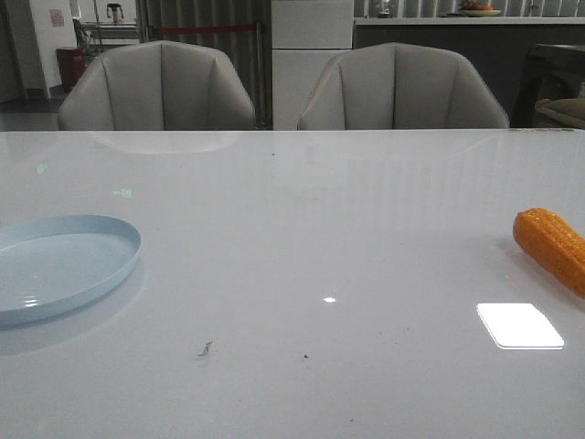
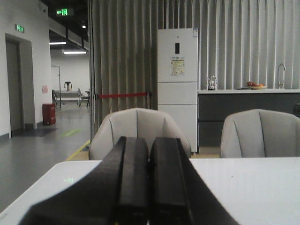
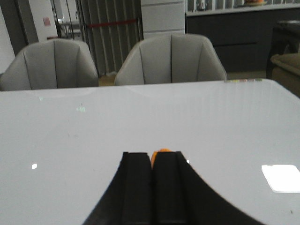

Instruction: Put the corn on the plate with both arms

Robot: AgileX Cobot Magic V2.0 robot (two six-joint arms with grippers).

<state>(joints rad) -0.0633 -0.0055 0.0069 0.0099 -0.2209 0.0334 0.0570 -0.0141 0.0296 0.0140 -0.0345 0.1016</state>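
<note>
The orange corn [image 1: 553,247] lies on the white table at the far right, partly cut off by the front view's edge. Far to the left rests the pale blue plate [image 1: 55,267], with nothing on it. Neither gripper appears in the front view. In the left wrist view my left gripper [image 2: 150,138] is shut, its black fingers pressed together with nothing between them, pointing over the table toward the chairs. My right gripper [image 3: 151,153] is also shut. A small bit of the corn [image 3: 162,150] peeks out just beyond its fingertips, not held.
Two grey chairs [image 1: 157,87] [image 1: 402,89] stand behind the table's far edge. A bright light reflection [image 1: 519,325] sits on the tabletop in front of the corn. A white fridge [image 2: 177,75] and a dark counter stand further back.
</note>
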